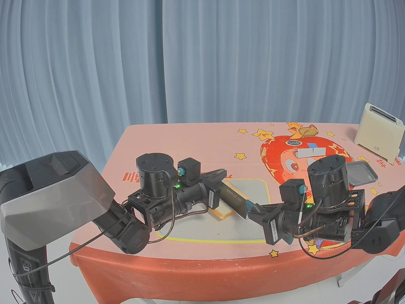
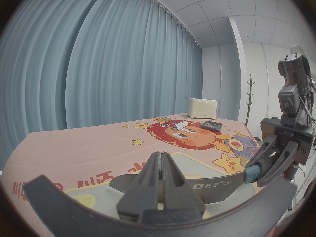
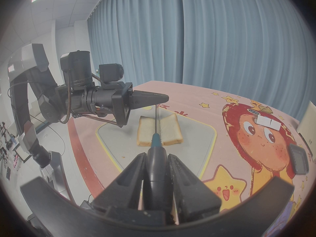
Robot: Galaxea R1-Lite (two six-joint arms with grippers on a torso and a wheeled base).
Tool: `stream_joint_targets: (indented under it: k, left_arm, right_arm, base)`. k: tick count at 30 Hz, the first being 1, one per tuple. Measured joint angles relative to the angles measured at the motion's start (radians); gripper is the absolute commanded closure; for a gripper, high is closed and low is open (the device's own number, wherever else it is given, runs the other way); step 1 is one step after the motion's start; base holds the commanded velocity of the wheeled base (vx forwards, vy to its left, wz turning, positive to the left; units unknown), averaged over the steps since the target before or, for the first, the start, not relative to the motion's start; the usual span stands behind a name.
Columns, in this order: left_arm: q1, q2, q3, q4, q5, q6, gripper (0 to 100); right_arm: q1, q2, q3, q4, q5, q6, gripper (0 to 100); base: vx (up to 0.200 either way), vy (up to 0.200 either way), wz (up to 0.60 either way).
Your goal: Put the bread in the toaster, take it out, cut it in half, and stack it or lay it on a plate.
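A slice of bread point(image 1: 222, 211) point(image 3: 168, 132) lies flat on the grey cutting mat point(image 1: 257, 191). My right gripper point(image 1: 254, 211) point(image 3: 156, 158) is shut on the blue handle of a knife point(image 1: 234, 200) point(image 2: 210, 185). The blade stands on edge across the middle of the slice. My left gripper point(image 1: 220, 175) point(image 2: 160, 163) point(image 3: 161, 98) is shut with nothing in it and hovers just above the far edge of the bread, next to the blade. The cream toaster point(image 1: 379, 132) point(image 2: 201, 108) stands at the far right corner. A dark grey plate point(image 1: 363, 172) point(image 3: 299, 158) lies in front of it.
A small grey and white block point(image 1: 310, 152) point(image 3: 268, 122) rests on the cartoon print of the pink tablecloth point(image 1: 190, 144). The table's front edge runs just below both wrists. Blue curtains hang behind the table.
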Motion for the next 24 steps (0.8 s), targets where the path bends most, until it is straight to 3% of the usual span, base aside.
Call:
stream_joint_targets:
  k: [24]
  left_arm:
    - [-0.003, -0.007, -0.02, 0.035, 0.0, -0.004, 100]
  right_arm:
    - [-0.003, 0.026, 0.0, -0.009, -0.002, 0.0, 100]
  base:
    - [0.0, 0.0, 0.0]
